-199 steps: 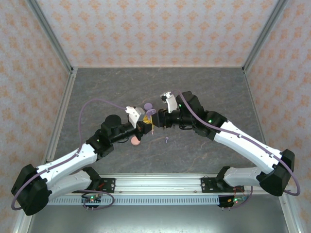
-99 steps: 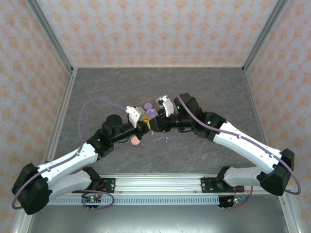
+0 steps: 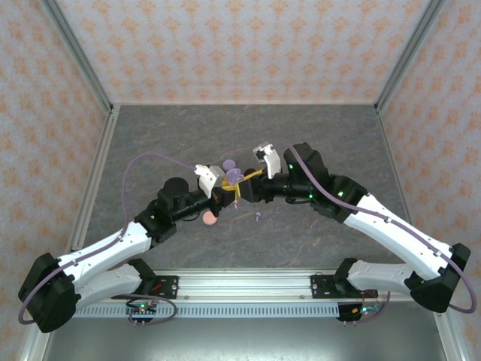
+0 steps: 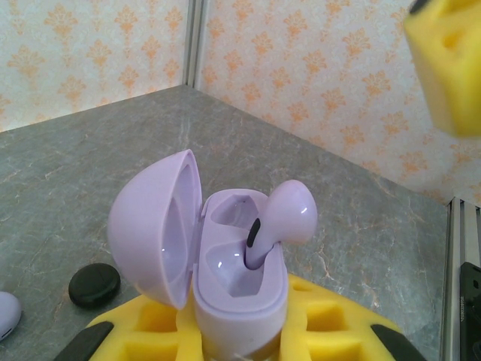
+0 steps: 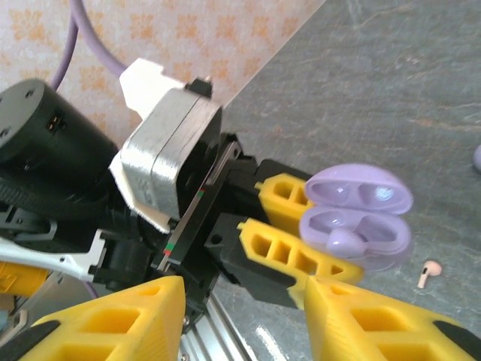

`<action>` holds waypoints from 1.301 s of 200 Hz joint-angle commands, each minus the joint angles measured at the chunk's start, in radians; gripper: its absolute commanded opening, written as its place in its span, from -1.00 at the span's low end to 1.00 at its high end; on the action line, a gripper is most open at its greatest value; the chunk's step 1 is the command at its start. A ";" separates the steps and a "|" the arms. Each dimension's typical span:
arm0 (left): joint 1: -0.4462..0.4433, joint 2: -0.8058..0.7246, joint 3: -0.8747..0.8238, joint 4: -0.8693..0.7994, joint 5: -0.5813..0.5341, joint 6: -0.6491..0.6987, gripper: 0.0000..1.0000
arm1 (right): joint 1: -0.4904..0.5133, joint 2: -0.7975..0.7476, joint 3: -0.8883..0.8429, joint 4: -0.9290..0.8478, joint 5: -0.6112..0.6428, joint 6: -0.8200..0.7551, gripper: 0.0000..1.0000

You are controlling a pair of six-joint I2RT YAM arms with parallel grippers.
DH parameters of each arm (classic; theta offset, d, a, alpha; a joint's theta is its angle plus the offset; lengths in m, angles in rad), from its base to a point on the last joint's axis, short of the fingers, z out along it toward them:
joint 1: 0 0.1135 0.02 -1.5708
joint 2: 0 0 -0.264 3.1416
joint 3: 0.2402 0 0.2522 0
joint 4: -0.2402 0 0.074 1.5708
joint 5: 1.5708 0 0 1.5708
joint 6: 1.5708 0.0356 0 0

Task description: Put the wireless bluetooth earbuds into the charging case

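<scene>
Between the yellow fingers of your left gripper (image 4: 240, 335), the lilac charging case (image 4: 240, 301) is standing upright with its lid swung open to one side. The jaws are clamping it low on the body. One lilac earbud (image 4: 282, 218) is sitting stem-down in one of its wells, rounded head poking above the rim. Your left arm is stretching from its base toward the middle of the table (image 5: 421, 90). Your right gripper (image 5: 244, 316) is hovering just beside the case, jaws parted and carrying nothing, its arm bending in from the opposite side. Near the held case, a pinkish-white earbud (image 5: 429, 274) is lying on the table.
</scene>
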 commanded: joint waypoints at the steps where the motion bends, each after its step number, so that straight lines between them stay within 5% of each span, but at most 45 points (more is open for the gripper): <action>1: -0.008 -0.019 0.021 0.038 0.015 0.003 -0.91 | -0.013 0.014 0.032 -0.024 0.056 -0.011 -0.03; 260: -0.008 -0.016 0.024 0.035 0.013 0.004 -0.91 | -0.016 0.101 0.038 0.021 -0.079 -0.005 0.06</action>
